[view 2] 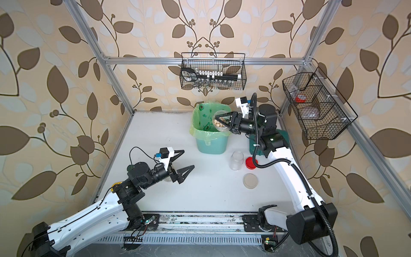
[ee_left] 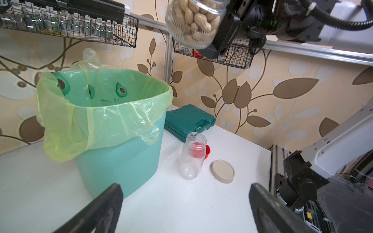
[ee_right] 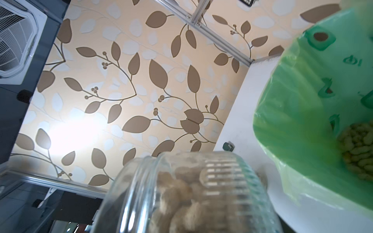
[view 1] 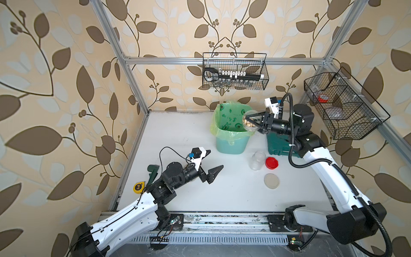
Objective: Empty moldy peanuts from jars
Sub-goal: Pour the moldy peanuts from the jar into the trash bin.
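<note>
Bright, even light; glare on the wall (ee_right: 74,131), nearby jar (ee_right: 181,191) blurred.

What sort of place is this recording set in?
Probably a staged robot test cell dressed as a home. Leaf wallpaper lines an aluminium frame, a wire basket hangs on it, and a white table carries a bag-lined bin.

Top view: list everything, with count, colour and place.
Table: one, white, centre.
Bin: one, mint-green, green bag, table's back.
Jar of peanuts: one, clear, over bin.
Peanuts: many, beige, in that jar and bin.
Empty jar: one, clear, upright near bin.
Red lid: one, red, on table.
Beige lid: one, beige, on table.
Case: one, dark green, right of bin.
Wire baskets: two, black, on walls.
Tape measure: one, yellow, left of table.
Left gripper: open, empty.
Right gripper: closed on that jar.
</note>
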Controlling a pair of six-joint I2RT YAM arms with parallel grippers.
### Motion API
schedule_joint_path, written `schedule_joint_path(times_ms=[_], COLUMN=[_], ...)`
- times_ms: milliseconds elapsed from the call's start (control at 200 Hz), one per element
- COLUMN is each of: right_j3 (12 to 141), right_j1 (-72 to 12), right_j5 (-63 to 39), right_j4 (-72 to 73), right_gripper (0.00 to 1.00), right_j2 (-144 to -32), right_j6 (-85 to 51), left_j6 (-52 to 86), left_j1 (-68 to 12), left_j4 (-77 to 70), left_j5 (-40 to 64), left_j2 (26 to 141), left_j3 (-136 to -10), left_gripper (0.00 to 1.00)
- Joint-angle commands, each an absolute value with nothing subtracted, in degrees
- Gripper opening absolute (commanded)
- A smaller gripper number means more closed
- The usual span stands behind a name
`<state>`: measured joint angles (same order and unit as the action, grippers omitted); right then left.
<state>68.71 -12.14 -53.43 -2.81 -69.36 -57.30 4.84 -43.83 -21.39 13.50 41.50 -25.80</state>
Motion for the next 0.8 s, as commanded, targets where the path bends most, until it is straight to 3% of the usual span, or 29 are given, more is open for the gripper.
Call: schedule_joint_path(times_ms=[0, 150, 355, 795], right_j3=[63.4, 54.3, 44.8, 43.2], right_j1=[-13.7, -20.0, -28.4, -38.3], right_j5=[-57.8, -55.7, -52.0, -48.8], right_j4=[3.5, 7.7, 18.9, 24.3], right_gripper=[0.00, 0.00, 0.00, 0.00], right_j2=[-64.2, -58.9, -57.4, -60.6], right_j6=[-64.4, -68.8, -75.2, -76.9], left_j6=[5.4, 7.9, 4.4, 1.0], left_j1=[-43.9, -45.9, -51.8, -53.6], left_j4=[-27.4, -33.9, -33.0, -29.9], left_j5=[19.5, 26.4, 24.2, 20.4], left_j2=[43.4, 47.8, 50.4, 50.3], left_j3=[-29.2, -30.4, -32.6, -33.8], left_gripper=[0.99, 0.99, 0.99, 0.99])
